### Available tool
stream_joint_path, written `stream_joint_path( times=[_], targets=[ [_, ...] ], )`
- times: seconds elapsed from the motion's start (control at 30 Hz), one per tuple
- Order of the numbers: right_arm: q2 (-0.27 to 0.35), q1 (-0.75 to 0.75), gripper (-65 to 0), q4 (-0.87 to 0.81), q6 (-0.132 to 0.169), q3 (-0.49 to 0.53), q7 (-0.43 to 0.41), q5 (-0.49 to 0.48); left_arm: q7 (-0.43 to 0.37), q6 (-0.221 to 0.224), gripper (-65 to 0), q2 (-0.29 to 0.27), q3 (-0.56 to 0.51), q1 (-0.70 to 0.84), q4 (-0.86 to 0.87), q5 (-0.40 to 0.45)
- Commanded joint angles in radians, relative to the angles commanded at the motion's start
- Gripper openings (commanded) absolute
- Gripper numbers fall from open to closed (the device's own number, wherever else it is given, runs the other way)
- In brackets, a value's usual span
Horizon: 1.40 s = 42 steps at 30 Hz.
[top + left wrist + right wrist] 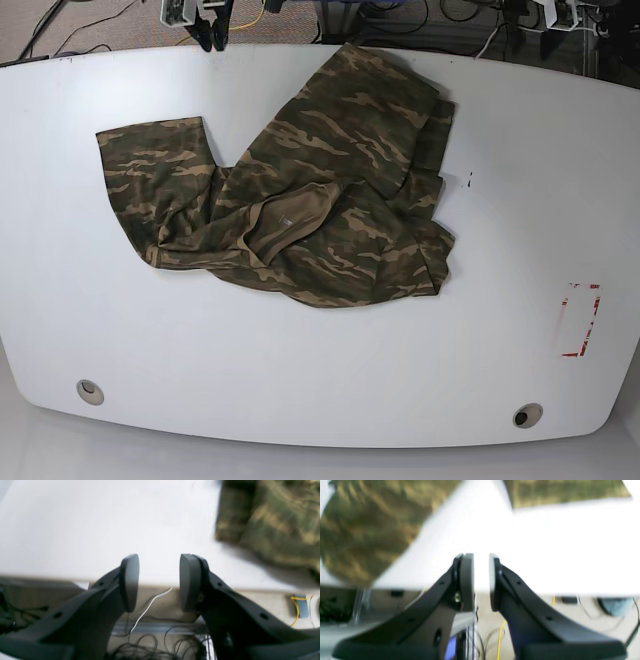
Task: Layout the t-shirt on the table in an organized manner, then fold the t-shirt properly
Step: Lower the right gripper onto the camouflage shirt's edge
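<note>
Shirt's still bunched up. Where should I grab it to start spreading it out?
Take the t-shirt by the sleeve lying flat at the base view's left, coming from the far edge; it sticks out alone on the table, one layer, clear of folds.

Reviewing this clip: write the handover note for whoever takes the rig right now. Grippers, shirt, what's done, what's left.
Left gripper: open, empty, at the table's far edge, t-shirt off to one side of its view.
Right gripper: narrowly open, empty, also at the far edge, camouflage cloth visible on both sides of its view.
T-shirt: crumpled near the middle of the table, one sleeve spread toward the right arm's side, tan inner collar showing, body bunched and partly doubled over.
Done: nothing that shows; the shirt is not laid flat.
Left: spread it flat, straighten sleeves and hem, then fold.
</note>
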State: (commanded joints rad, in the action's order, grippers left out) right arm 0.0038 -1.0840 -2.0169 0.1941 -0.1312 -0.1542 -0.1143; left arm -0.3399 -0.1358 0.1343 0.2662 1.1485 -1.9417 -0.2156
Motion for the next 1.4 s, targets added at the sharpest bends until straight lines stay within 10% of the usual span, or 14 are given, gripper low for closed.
stream_joint_path(
  times=[0.4,0.57,0.77,1.4],
  targets=[
    [-0.002,0.153,-52.0,-0.002,0.0,0.003,0.0,0.002,0.061,0.0,-40.8,-0.005,-0.058,-0.149,0.0,0.118],
    [-0.002,0.209,-34.4,-0.002,0.0,0.003,0.002,0.003,0.061,0.0,-37.9,-0.003,-0.083,-0.193,0.0,0.132],
    [-0.002,0.279,-13.2,-0.002,0.0,0.003,0.006,0.002,0.061,0.0,-15.4,-0.006,-0.089,-0.216,0.0,0.133],
    [0.002,0.772,-11.1,0.037,0.012,0.003,0.511,0.0,0.061,0.0,-19.2,-0.008,-0.126,-0.27,0.0,0.137]
  ],
)
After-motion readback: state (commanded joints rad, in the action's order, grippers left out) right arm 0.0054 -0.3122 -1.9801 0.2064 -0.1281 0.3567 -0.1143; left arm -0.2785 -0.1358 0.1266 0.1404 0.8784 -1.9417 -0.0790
